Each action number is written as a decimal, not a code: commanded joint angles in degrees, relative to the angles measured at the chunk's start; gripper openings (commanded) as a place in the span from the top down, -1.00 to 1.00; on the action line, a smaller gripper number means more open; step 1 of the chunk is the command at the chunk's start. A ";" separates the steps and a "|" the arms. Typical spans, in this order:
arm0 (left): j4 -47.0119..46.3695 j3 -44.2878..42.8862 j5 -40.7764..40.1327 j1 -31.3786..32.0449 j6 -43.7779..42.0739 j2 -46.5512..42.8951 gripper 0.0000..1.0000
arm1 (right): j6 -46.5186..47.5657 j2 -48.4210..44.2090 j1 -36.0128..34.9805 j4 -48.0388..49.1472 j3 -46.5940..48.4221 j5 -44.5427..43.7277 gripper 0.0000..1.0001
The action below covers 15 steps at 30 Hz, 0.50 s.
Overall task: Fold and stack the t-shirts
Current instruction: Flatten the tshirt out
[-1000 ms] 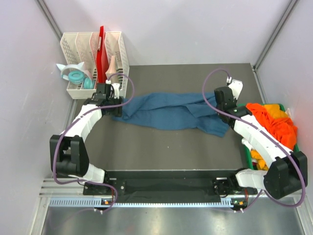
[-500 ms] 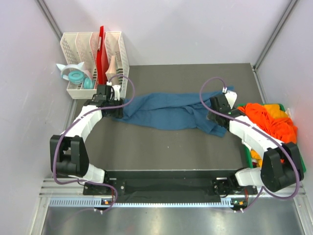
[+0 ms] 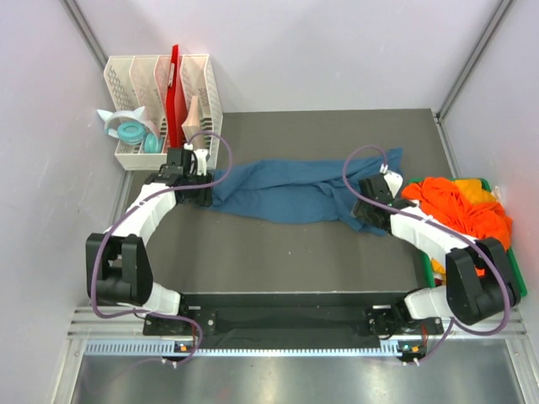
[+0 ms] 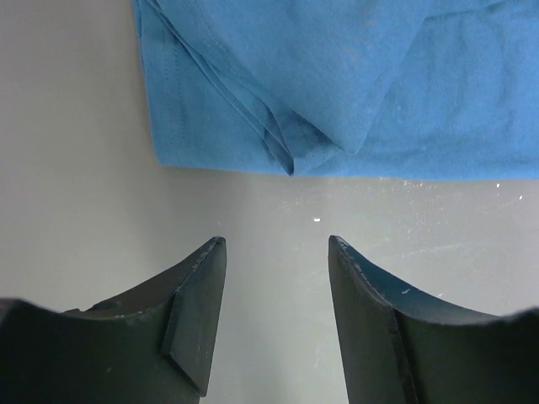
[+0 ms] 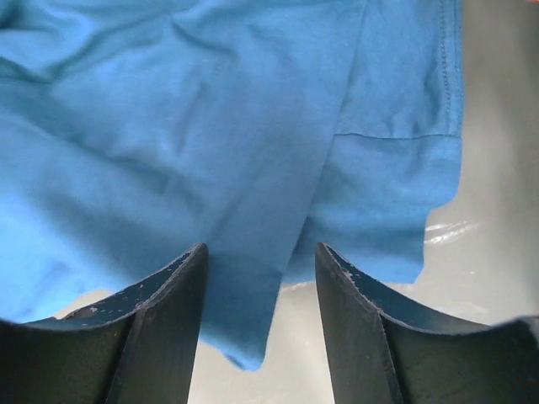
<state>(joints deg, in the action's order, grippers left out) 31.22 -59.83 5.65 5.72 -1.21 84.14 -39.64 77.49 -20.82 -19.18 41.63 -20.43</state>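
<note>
Left end effector and right end effector, jaws apart, empty

- I see a white slotted plastic file rack at the far left corner, standing on the counter.
- A flat red piece stands upright in one of its slots.
- Teal cat-ear headphones sit in the rack's low front tray.
- The dark grey counter fills the middle of my overhead view.
- A green plastic bin sits at the right edge.
</note>
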 commanded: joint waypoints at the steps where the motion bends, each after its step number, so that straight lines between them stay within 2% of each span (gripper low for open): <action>1: -1.60 0.51 1.38 0.09 -0.11 -2.31 -0.14 | -2.81 -5.15 -1.85 1.26 0.03 -0.84 -0.08; 7: -1.69 0.59 1.82 0.00 0.07 -2.31 -0.14 | -5.71 -10.25 -5.28 -0.77 -0.84 -1.46 -0.09; 15: -1.34 0.60 2.17 0.09 -0.02 -2.66 -0.14 | -9.14 -8.85 -7.48 -0.86 -3.83 -2.51 -0.10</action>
<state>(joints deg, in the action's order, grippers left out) 31.22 -59.46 6.79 5.72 -1.19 83.83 -46.02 68.16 -26.94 -19.68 38.65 -20.88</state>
